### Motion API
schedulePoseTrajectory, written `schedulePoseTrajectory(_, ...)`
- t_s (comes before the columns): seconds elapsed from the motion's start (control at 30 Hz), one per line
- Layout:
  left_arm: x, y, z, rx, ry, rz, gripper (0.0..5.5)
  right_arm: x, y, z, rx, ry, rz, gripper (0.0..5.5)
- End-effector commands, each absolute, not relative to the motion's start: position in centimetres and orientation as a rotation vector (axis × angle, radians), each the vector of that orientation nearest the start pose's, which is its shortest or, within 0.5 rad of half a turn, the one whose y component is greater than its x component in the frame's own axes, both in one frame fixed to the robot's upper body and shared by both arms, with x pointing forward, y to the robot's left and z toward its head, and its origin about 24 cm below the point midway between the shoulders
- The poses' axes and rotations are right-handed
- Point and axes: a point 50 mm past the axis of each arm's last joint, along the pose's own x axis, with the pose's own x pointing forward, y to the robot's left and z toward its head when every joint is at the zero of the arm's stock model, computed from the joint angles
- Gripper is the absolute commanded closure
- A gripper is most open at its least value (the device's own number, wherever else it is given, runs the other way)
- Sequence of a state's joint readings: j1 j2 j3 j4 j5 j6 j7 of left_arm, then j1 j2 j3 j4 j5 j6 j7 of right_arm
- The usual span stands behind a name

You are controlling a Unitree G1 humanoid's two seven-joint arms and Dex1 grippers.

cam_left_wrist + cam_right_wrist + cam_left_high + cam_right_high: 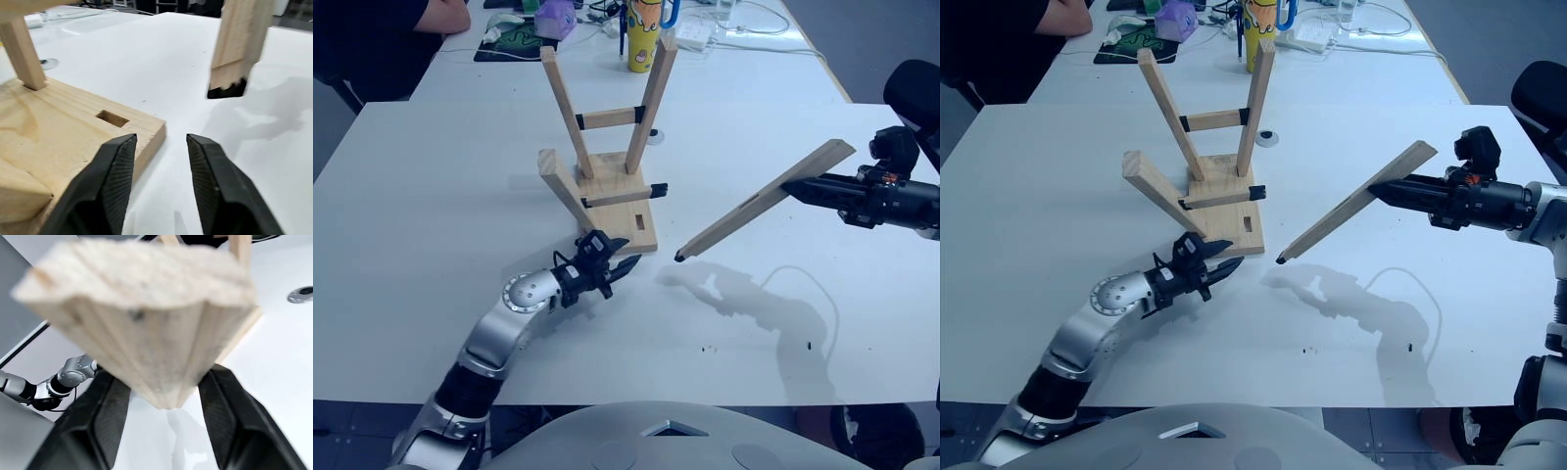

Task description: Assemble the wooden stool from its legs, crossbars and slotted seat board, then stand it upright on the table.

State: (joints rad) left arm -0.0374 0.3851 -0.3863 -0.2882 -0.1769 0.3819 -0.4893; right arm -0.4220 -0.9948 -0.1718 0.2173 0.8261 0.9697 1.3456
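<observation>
Left eye view: right gripper [795,186] clamps leg [754,206]; left gripper [623,265] (beside seat board [637,231]) gapes.

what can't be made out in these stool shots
Right wrist view: loose leg, blurred up close, hides the seat board.
Left wrist view: seat board runs off the edge beside the left end effector.
Eye views: too small to judge how deep the fitted legs sit.
</observation>
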Motion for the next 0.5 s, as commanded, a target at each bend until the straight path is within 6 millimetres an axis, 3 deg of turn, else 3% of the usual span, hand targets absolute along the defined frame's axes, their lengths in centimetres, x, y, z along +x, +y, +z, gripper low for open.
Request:
schedulePoseTrajectory(0.03,23.4,9.1,4.8,0.351,0.213,-0.842,4.15,26.3,-29.0,18.7,0.335,0.437,1.114,3.42)
schedulePoseTrajectory(0.33,24.0,10.2,1.9,0.515,0.354,-0.796,5.48,26.6,-28.1,18.4,0.345,0.436,1.156,3.42)
schedulePoseTrajectory(0.5,23.4,12.7,0.6,0.58,0.483,-0.747,5.5,26.7,-27.7,18.7,0.346,0.413,1.166,3.42)
